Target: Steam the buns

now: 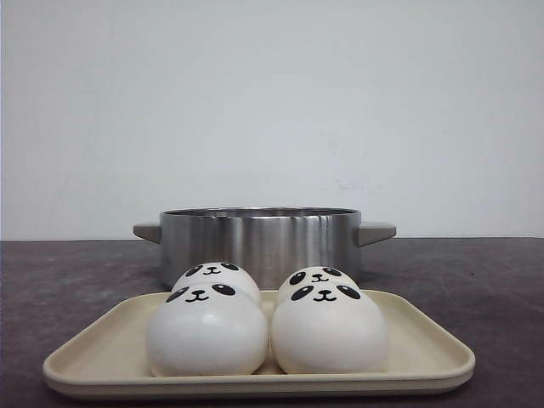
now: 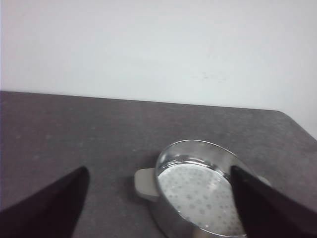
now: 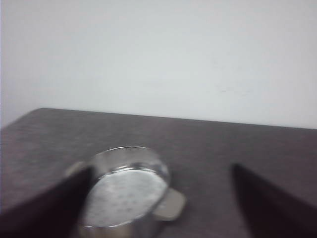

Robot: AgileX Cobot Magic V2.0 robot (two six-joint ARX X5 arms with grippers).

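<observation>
Several white panda-faced buns sit on a cream tray (image 1: 425, 353) at the front of the table: front left bun (image 1: 206, 330), front right bun (image 1: 330, 330), back left bun (image 1: 217, 275), back right bun (image 1: 316, 276). Behind them stands a steel steamer pot (image 1: 260, 240) with grey handles; its perforated plate shows in the left wrist view (image 2: 200, 191) and in the right wrist view (image 3: 124, 191). My left gripper (image 2: 158, 198) and right gripper (image 3: 161, 198) are both open and empty, above the table near the pot. Neither shows in the front view.
The table is dark grey with a plain white wall behind. The pot's grey handles stick out to the left (image 1: 146, 230) and right (image 1: 376, 231).
</observation>
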